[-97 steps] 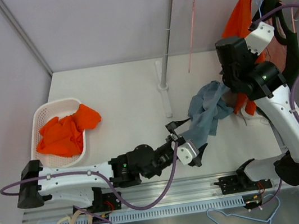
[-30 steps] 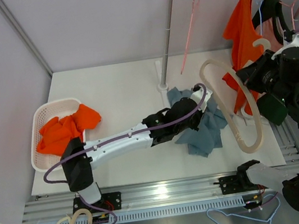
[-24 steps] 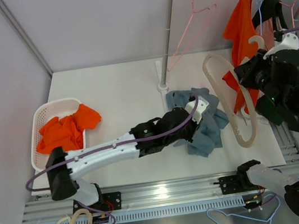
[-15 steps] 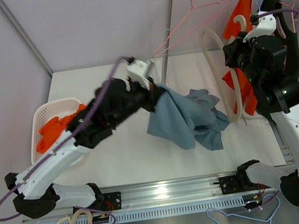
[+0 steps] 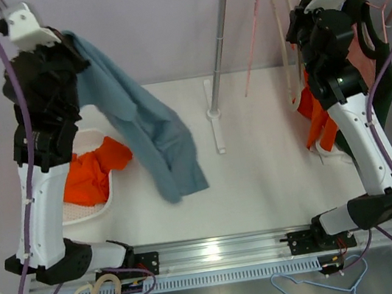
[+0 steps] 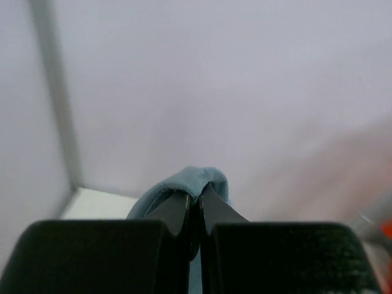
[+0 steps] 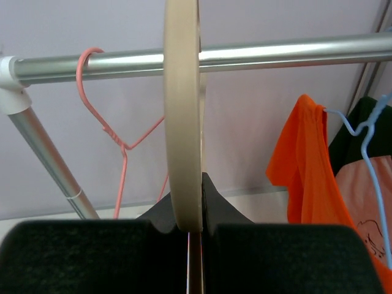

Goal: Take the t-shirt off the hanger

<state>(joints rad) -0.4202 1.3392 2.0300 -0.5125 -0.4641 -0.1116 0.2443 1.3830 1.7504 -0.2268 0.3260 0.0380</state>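
The blue-grey t-shirt [image 5: 144, 125] is off the hanger. It hangs in a long drape from my left gripper [image 5: 68, 39], raised high at the far left above the basket, and its lower hem trails over the table. In the left wrist view the gripper [image 6: 195, 199] is shut on a fold of that t-shirt [image 6: 197, 179]. The bare cream hanger [image 7: 182, 122] is pinched in my right gripper [image 7: 195, 184], held up against the metal rail [image 7: 275, 52]. From above, the hanger [image 5: 285, 43] hangs beside the right arm just below the rail.
A white basket [image 5: 65, 217] at the left holds orange clothes [image 5: 96, 174]. The rail's post [image 5: 216, 62] stands mid-table. On the rail hang a pink wire hanger [image 5: 254, 41], an orange shirt [image 5: 315, 121], a blue hanger [image 7: 367, 153] and a dark garment [image 5: 383, 80].
My left arm has swung up and to the left, lifting the t-shirt off the table. My right arm has carried the bare hanger up to the rail.
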